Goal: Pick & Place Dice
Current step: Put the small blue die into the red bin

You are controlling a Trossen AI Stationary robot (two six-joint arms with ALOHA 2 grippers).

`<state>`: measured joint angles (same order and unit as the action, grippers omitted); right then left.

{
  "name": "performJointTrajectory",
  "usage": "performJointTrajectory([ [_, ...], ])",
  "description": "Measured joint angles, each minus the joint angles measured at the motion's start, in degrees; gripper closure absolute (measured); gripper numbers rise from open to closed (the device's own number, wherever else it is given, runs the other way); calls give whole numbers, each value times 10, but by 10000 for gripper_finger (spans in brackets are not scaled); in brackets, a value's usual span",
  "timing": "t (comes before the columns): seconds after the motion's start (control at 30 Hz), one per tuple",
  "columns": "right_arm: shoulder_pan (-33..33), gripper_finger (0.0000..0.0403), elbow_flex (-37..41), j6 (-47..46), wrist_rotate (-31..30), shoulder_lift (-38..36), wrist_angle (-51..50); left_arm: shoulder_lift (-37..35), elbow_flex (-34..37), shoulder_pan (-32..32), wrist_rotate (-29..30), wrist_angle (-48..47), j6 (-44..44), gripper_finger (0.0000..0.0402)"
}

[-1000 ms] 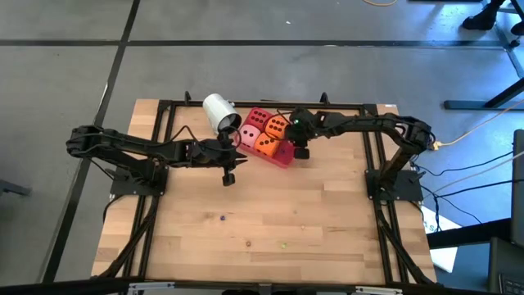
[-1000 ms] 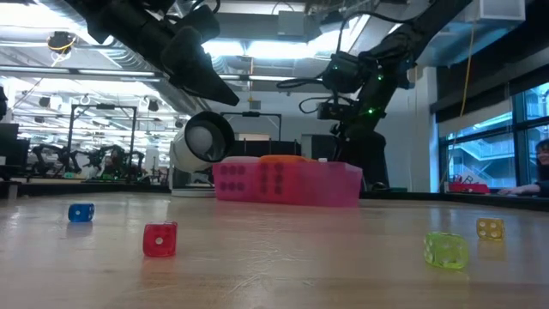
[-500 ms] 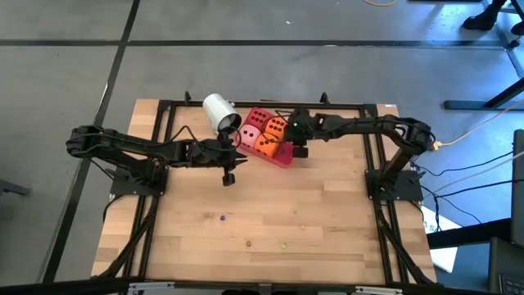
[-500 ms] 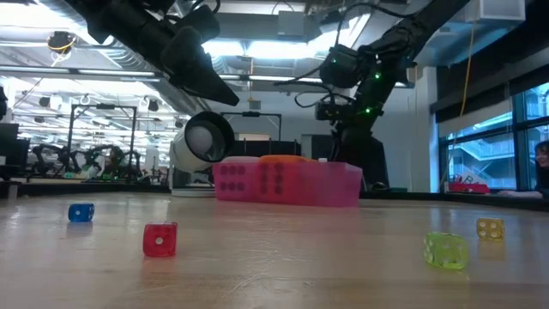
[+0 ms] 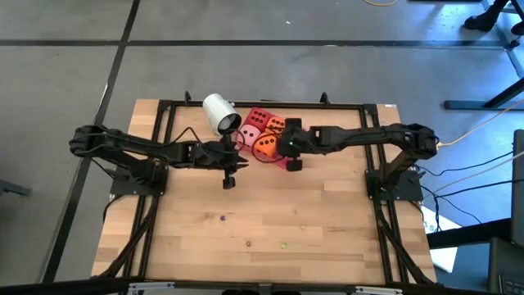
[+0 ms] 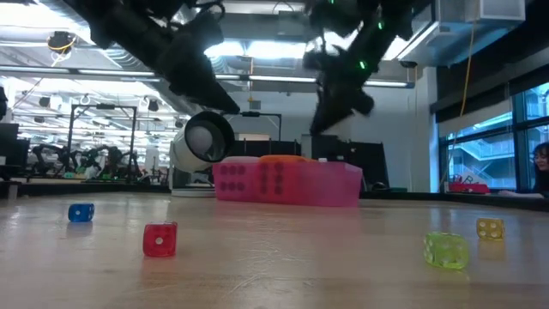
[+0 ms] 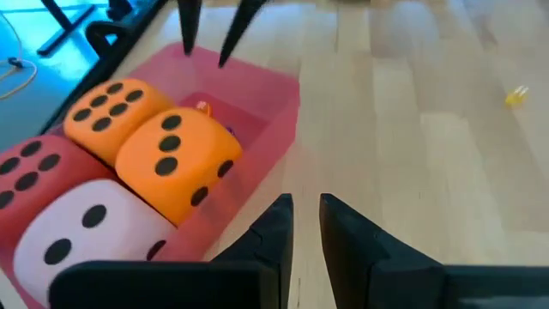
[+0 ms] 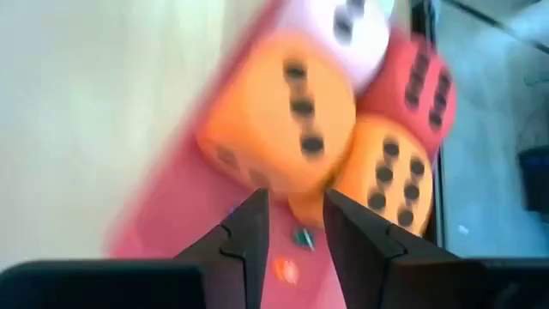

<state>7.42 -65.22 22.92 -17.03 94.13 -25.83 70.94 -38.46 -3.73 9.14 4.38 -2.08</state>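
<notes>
I see four soft dice sitting in the pink tray (image 5: 282, 157) at the back of the desk (image 5: 270, 221): two orange dice (image 7: 176, 159), a red one (image 7: 30, 167) and a pink one (image 7: 90, 227), all packed close together. My right gripper (image 8: 292, 227) hangs just above the tray's near end, with nothing between its jaws; they stand a little apart. My left gripper (image 7: 300, 227) is just beside the tray, over bare wood, and its jaws are nearly closed with only a thin gap and nothing in them. A white cup (image 5: 219, 111) lies tipped near the tray. Small blue (image 6: 81, 213), red (image 6: 159, 239), green (image 6: 446, 251) and yellow (image 6: 490, 228) cubes sit on the front of the desk.
</notes>
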Motion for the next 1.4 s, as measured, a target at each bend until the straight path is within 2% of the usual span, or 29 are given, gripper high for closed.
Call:
performJointTrajectory([
  [0.13,-29,289,-37,-76,48,0,-33,22,0,0,-2,-2,-5,331],
  [0.27,-54,289,-45,-114,113,0,-70,39,0,7,-6,-1,-17,312],
  [0.47,-120,289,-44,-196,141,0,-134,46,0,19,-2,7,-23,280],
  [0.57,-147,289,-26,-180,144,0,-126,46,0,27,-9,-4,-13,269],
  [0.73,-168,289,39,-165,198,0,-81,46,0,50,-44,-44,12,263],
  [0.97,-157,289,97,-137,190,1,-21,46,0,116,-88,-111,99,263],
  [1.2,-132,289,97,-143,194,1,2,46,0,214,-85,-160,220,270],
  [1.4,-115,289,97,-87,194,1,20,46,0,285,-34,-174,267,278],
])
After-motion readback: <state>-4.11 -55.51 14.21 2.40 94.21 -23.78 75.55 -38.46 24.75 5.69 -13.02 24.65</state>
